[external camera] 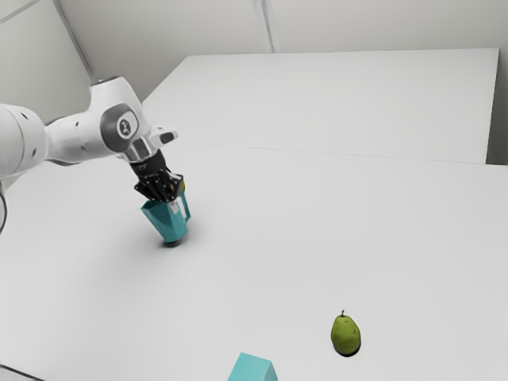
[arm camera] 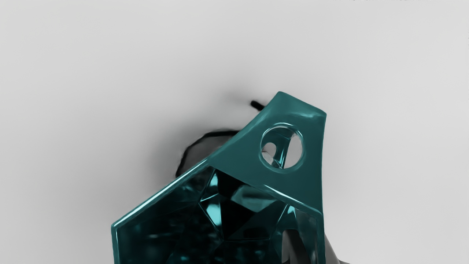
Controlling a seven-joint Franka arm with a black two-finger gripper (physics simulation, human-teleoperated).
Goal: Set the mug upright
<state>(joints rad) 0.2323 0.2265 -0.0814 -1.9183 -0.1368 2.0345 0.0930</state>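
Exterior view: the mug [external camera: 167, 223] sits just below the gripper [external camera: 169, 198], base down and mouth up, its long axis leaning so the mouth tips toward the exterior view's left. The jaws look pinched on its wall beside the handle [arm camera: 311, 161], one finger inside; standing it upright turns, I judge, on taking out that lean.

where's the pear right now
Toward the exterior view's lower right, the green pear rests on the white table; its nearest neighbour is the light-blue block, toward the view's left.
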